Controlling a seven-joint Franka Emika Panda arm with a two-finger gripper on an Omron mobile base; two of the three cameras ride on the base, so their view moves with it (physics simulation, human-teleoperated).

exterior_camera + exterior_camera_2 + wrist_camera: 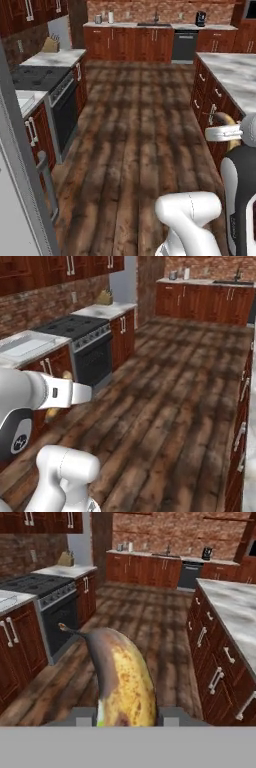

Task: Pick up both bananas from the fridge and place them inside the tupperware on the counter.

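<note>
The gripper (126,716) was seen closed on a banana (122,679), the two fingers pinching its lower end from either side. In the hand view the banana was held pointing away from the hand, its dark stem curving off above the wooden floor (145,619); heavy brown patching was noted along one flank, yellow speckled skin along the other. In the left base view a bit of the banana (226,120) was seen past the white hand, close to the cabinets under the right-hand counter (235,72). In the right base view a small part of it (66,376) was glimpsed behind the forearm. Further out on the left, a black stove (75,326) with an oven door beneath was recorded, and beside it the pale tupperware (25,347) lying flat on a marble counter (10,358). The grey fridge door (22,200) was noted at the left edge of the left base view. A sink (167,556) was observed along the far brick wall.
</note>
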